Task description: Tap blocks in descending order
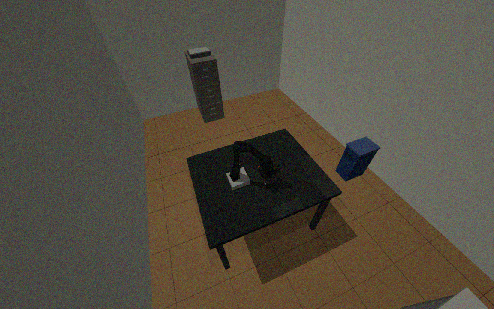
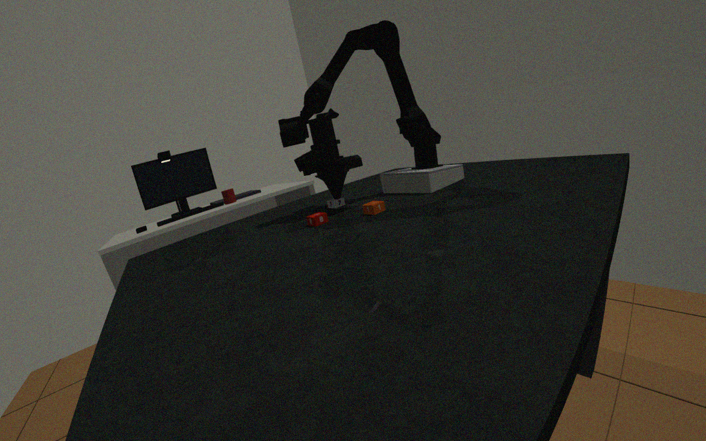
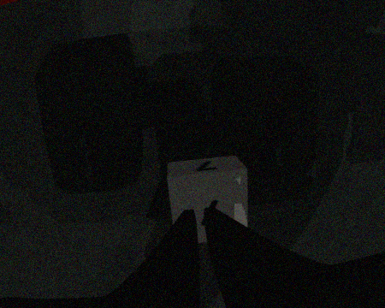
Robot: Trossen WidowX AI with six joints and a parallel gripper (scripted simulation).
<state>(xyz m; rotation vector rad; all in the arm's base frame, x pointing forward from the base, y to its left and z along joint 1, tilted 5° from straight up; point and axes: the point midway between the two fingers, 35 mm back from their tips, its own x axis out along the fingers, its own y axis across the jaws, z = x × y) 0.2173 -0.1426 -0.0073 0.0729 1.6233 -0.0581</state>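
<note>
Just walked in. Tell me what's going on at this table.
A single black arm has its gripper down on the white block, fingers shut tight and pressing on its top rather than around it. A red block and an orange block sit on either side of it on the dark table, both untouched right now. The digits cannot be read in this dim light.

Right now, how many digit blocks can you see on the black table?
3. The white block sits directly under the shut pincer tips. The red block lies nearer the camera in the exterior view, and the orange block lies toward the arm's base. Nothing seems hidden.
</note>
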